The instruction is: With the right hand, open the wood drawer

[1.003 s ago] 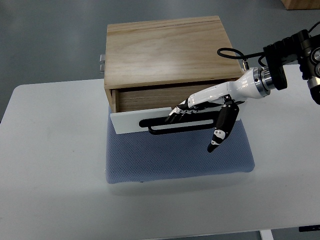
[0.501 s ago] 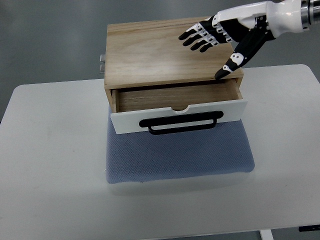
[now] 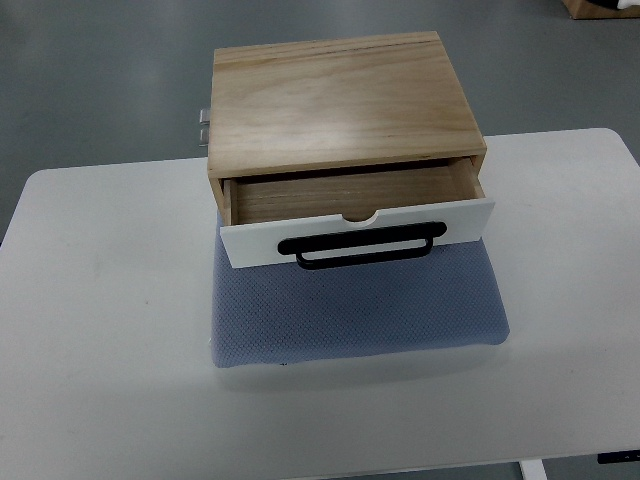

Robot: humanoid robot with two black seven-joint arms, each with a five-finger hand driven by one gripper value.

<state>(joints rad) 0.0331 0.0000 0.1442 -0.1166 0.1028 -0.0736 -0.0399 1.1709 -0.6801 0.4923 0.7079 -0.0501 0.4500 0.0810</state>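
Where blue mat lies, wood drawer partly open

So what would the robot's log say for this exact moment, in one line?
drawer: partly open, looks empty | handle: free | wooden box: on blue mat | hands: almost out of view

A single top view looks steeply down from the robot's side, facing the wood drawer box at mid-frame, near enough that the tabletop around it spans the frame's width.
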